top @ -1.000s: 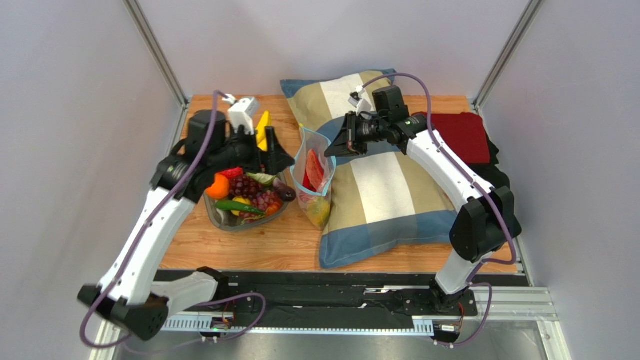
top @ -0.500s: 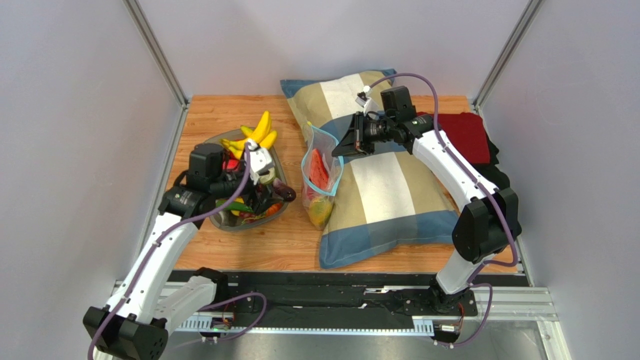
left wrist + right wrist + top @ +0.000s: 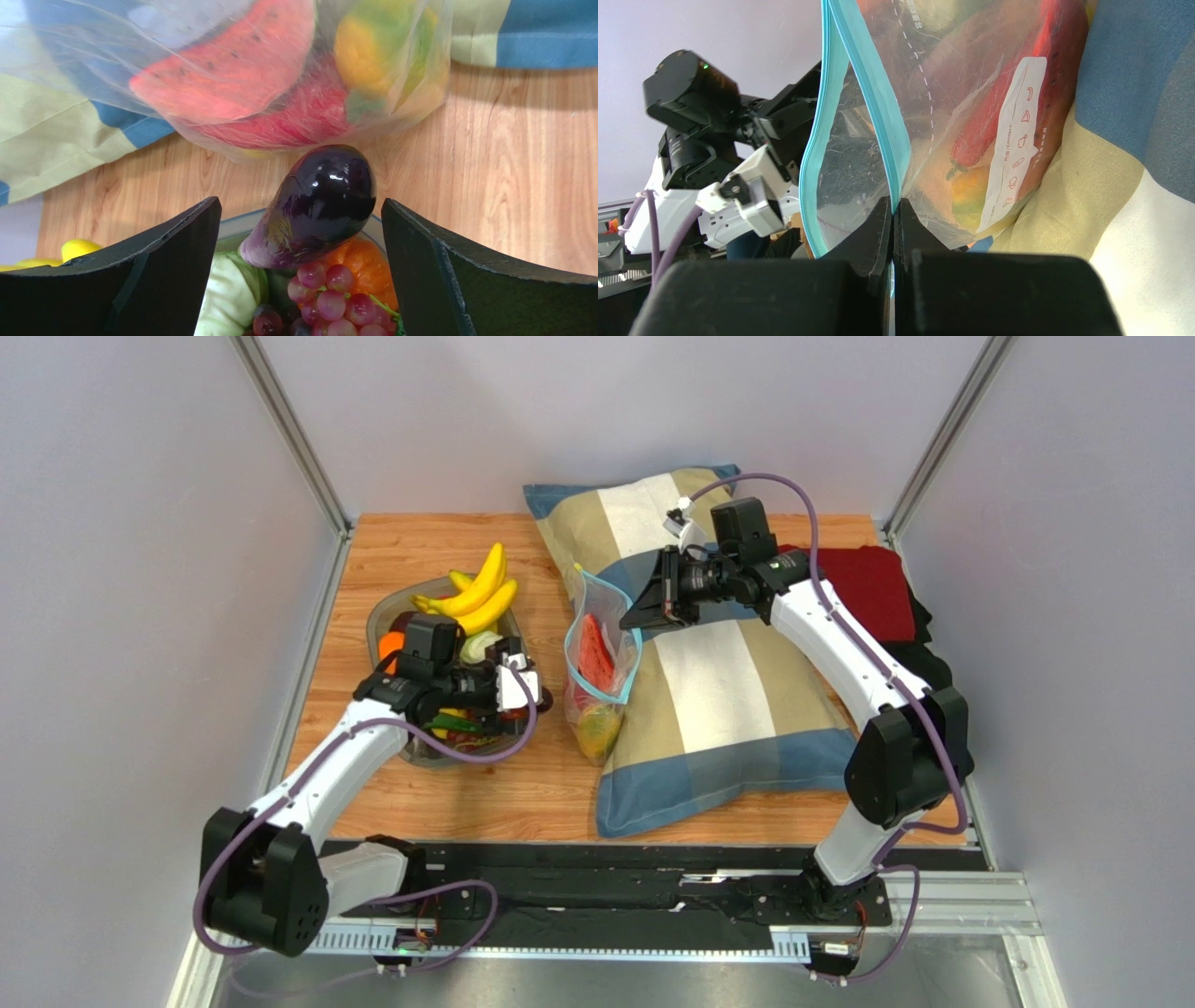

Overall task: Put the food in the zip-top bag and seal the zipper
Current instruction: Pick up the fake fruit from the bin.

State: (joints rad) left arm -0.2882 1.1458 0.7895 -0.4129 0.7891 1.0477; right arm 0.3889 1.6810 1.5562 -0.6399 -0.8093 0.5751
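Note:
The clear zip-top bag [image 3: 596, 651] stands open against the pillow, holding a red watermelon slice [image 3: 231, 63] and a yellow-green piece [image 3: 379, 49]. My right gripper [image 3: 634, 612] is shut on one side of the bag's mouth, pinching the light-blue zipper strip [image 3: 833, 105] at its fingertips [image 3: 892, 206]. My left gripper [image 3: 512, 686] is open, low over the dish and pointing at the bag. In the left wrist view a glossy purple eggplant [image 3: 319, 203] lies between the spread fingers [image 3: 161, 273], untouched, above grapes [image 3: 337, 297], an orange piece [image 3: 368, 259] and a pale green piece [image 3: 228, 301].
The greyish oval dish [image 3: 386, 616] holds the remaining food, with yellow bananas [image 3: 477, 588] at its far side. A striped pillow [image 3: 716, 686] lies right of the bag. A red cloth [image 3: 863, 588] and a dark item [image 3: 926, 665] lie at the far right.
My left gripper has come down from the far side of the dish and swung toward the bag, uncovering the bananas. My right gripper keeps hold of the bag's rim, shifted slightly.

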